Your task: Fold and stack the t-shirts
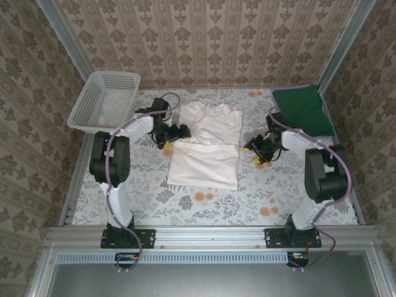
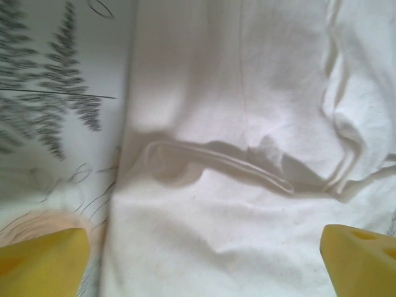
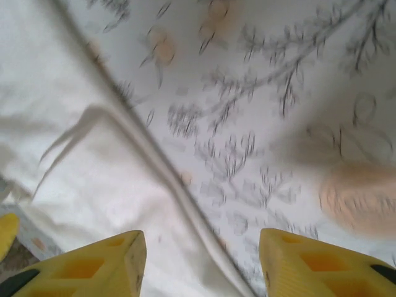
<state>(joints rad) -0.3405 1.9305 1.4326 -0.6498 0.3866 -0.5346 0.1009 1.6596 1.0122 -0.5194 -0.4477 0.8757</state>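
I've got my left gripper [image 2: 204,263] spread wide above the half-folded cream-white cloth t-shirt [image 2: 247,124]; right gripper [image 3: 201,266] parted, empty, over that shirt's edge on the floral tablecloth [image 3: 278,124]. From overhead, a folded dark green t-shirt [image 1: 303,108] sits far-right.

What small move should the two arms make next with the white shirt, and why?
Probably close both grippers on the near corners of the cream shirt, to fold its flat near half over the rumpled far half. The left gripper and right gripper hover open at its two sides, holding nothing; the green shirt lies folded at the far right.
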